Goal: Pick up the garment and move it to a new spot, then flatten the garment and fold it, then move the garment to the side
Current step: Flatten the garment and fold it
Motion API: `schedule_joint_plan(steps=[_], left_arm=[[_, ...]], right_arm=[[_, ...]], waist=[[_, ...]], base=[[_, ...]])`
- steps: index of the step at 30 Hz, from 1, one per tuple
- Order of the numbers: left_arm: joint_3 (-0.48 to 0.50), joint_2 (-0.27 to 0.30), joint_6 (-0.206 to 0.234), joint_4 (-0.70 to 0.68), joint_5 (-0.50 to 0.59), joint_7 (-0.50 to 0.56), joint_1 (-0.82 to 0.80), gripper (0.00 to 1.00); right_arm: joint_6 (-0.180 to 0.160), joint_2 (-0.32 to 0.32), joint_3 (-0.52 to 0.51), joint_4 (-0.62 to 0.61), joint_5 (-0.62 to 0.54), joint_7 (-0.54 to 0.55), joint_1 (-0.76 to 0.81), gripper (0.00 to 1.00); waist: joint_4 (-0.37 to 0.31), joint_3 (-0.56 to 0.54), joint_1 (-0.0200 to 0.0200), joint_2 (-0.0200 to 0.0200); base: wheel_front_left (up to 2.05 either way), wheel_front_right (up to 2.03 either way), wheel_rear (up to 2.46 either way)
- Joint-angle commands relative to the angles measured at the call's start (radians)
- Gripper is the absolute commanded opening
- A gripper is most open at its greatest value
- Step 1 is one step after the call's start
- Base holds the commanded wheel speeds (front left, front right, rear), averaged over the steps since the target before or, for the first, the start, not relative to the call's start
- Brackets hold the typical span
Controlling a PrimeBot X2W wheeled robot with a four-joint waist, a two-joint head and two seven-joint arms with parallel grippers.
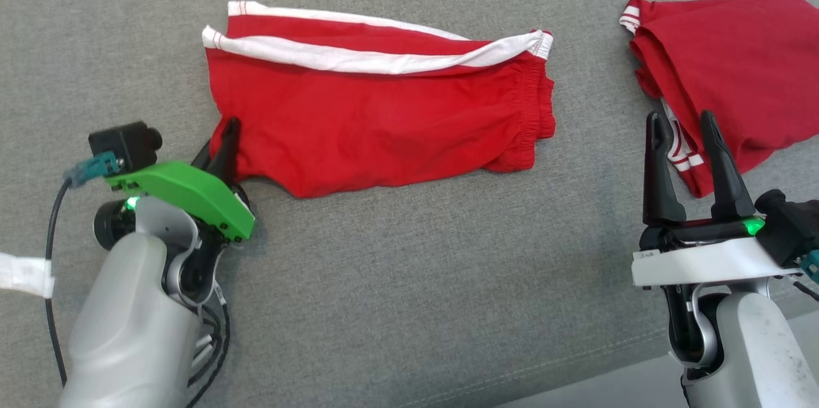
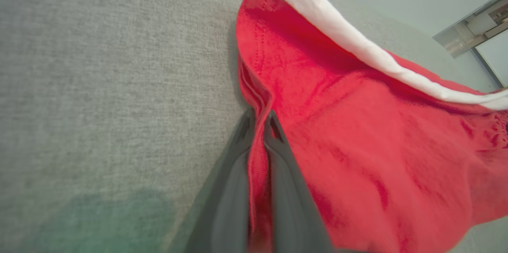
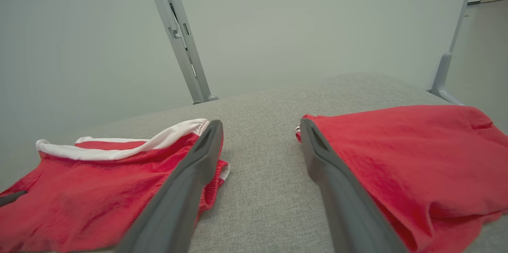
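The garment [image 1: 384,114], a pair of red shorts with white trim, lies folded in half on the grey fabric surface [image 1: 409,280], waistband to the right. My left gripper [image 1: 227,139] is at its lower left corner. In the left wrist view that gripper [image 2: 260,120] is shut on a pinched fold of the red cloth [image 2: 357,126]. My right gripper [image 1: 681,123] hovers open at the right with nothing between its fingers. In the right wrist view the garment [image 3: 99,181] lies to the left of the open right gripper [image 3: 260,123].
A second red garment [image 1: 736,69] lies folded at the far right, just beyond my right fingertips, also visible as red cloth [image 3: 397,150]. Grey metal posts [image 3: 178,35] stand behind the surface. The cushion's front seam [image 1: 576,363] runs at lower right.
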Motion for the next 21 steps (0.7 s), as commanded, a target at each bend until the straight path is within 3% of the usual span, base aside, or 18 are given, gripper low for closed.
schedule_joint_plan(steps=[1, 6, 13, 18, 19, 20, 21], left_arm=[[0.000, -0.003, -0.002, -0.007, -0.024, -0.006, 0.058, 0.00], [0.008, 0.012, 0.005, -0.134, -0.062, -0.043, 0.187, 0.00], [0.000, 0.015, 0.073, -0.358, -0.050, -0.051, 0.364, 0.00], [-0.018, 0.019, 0.113, -0.435, -0.030, -0.032, 0.416, 0.00], [-0.021, 0.020, 0.119, -0.444, -0.028, -0.029, 0.420, 0.33], [-0.026, 0.021, 0.122, -0.451, -0.023, -0.026, 0.424, 1.00], [-0.028, 0.026, 0.130, -0.461, -0.007, -0.037, 0.424, 1.00]], right_arm=[[-0.001, 0.000, -0.001, 0.005, 0.005, -0.004, 0.011, 1.00], [-0.001, -0.006, -0.003, 0.011, -0.003, -0.004, 0.035, 1.00], [-0.001, -0.020, -0.008, 0.018, -0.010, -0.004, 0.058, 1.00], [-0.001, -0.032, -0.002, 0.030, -0.002, -0.004, 0.064, 1.00], [-0.001, -0.035, 0.001, 0.033, -0.001, -0.004, 0.064, 1.00], [-0.001, -0.036, 0.004, 0.036, 0.000, -0.004, 0.064, 1.00], [-0.001, -0.037, 0.007, 0.039, -0.001, -0.004, 0.062, 1.00]], waist=[[0.016, -0.017, 0.0000, -0.0001], [0.055, -0.052, 0.0000, -0.0001], [0.105, -0.088, 0.0000, -0.0001], [0.125, -0.103, 0.0000, -0.0001], [0.126, -0.105, 0.0000, -0.0001], [0.127, -0.107, 0.0000, -0.0001], [0.127, -0.109, 0.0000, -0.0001]], base=[[0.00, 0.00, 0.00], [0.00, 0.00, 0.00], [0.00, 0.00, 0.00], [0.00, 0.00, 0.00], [0.00, 0.00, 0.00], [0.00, 0.00, 0.00], [0.00, 0.00, 0.00]])
